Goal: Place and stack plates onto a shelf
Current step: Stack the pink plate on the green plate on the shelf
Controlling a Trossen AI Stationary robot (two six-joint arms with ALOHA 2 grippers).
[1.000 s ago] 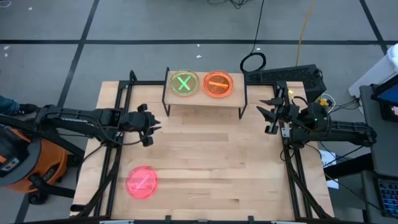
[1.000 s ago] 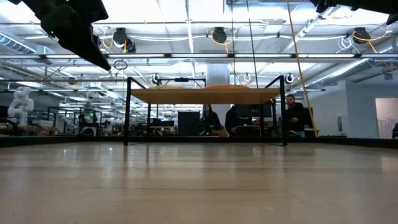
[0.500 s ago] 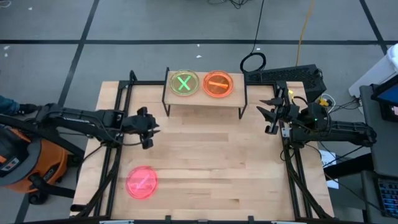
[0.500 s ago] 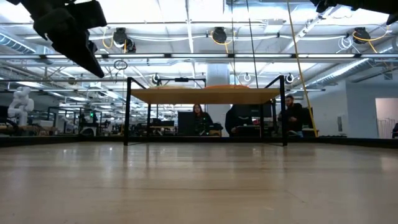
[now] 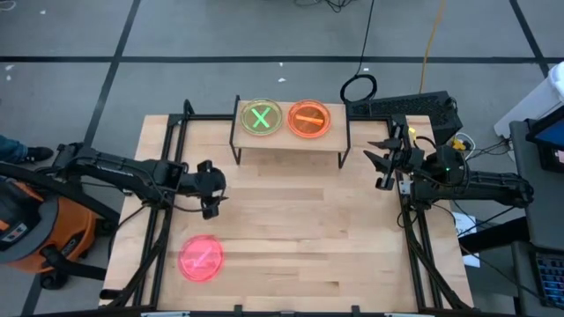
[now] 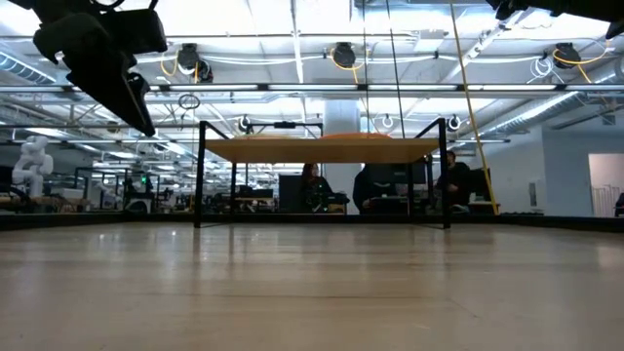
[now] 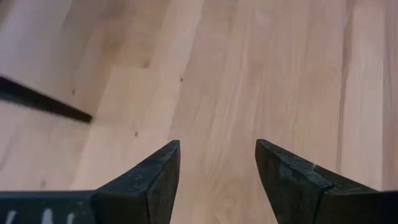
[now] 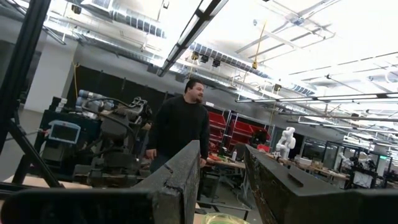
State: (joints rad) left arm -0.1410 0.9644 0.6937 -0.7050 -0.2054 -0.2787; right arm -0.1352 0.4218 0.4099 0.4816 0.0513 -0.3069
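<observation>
Below the parted, empty left claw (image 5: 209,188), the pink plate (image 5: 201,258) could be skidded across the bench (image 5: 300,229) if approached off-centre.

On the bench (image 5: 300,220) the shelf (image 5: 291,141) stands at the far middle edge with two plates (image 5: 262,118) side by side on it, a third plate (image 5: 201,259) lies near the front left corner, the left gripper (image 5: 210,201) hovering between them, the right gripper (image 5: 384,158) right of the shelf.
</observation>
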